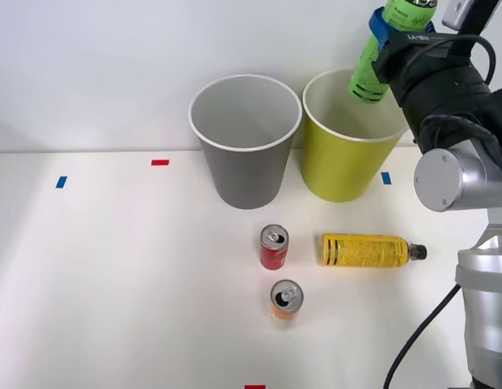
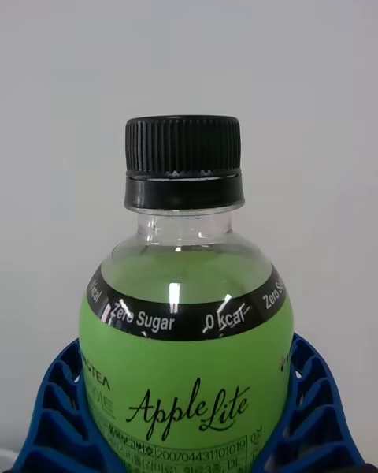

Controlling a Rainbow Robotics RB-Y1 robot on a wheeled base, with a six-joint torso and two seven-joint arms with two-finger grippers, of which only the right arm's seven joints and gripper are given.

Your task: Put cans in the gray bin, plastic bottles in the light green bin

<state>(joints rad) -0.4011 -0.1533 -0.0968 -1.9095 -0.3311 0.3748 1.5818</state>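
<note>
On the green bottle, seen in the right wrist view, a black band around the shoulder carries white print: "Zero Sugar" at about 9 o'clock of the band, "0 kcal" at about 3 o'clock, with cut-off repeats "kcal" and "Zero S" at its two ends. Below it, on the green label, "Apple Lite" is written in black script. Under that a line of small Korean characters and the number "2007044311010 19" can be made out, and letters "TEA" stand at the label's 9 o'clock edge. On the yellow bottle in the front view black print is seen but cannot be read.
</note>
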